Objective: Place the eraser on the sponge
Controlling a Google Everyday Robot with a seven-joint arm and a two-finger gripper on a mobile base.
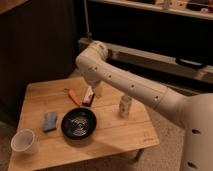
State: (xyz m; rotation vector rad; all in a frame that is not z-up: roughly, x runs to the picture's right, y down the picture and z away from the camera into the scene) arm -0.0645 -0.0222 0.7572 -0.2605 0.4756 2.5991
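a: where was the eraser [88, 97] just then?

b: near the middle of the wooden table [120, 137], standing steeply on end, white part up and reddish part down. the gripper [95, 90] hung directly over it, at the end of the white arm [120, 82] that reached in from the right of the view. the arm's last link hid the contact, so whether the gripper had hold of the eraser could not be told.

a: and the sponge [50, 121]?

b: it lay flat and bare, well apart from the eraser, toward the left of the view and nearer the front edge. its long axis ran roughly front to back. the eraser was not on it.

a: what lay between them?

b: the orange carrot [73, 96] lay just left of the eraser, and the black bowl [79, 123] sat just beside the sponge on its right. a path to the sponge would likely pass over the carrot and the bowl's near rim.

a: anything in the containers?

b: the bowl showed only a pale pattern inside; no object could be made out in it. the white cup [24, 141] stood at the front left corner, its inside unreadable. a small white bottle [124, 106] stood upright to the right, clear of that path.
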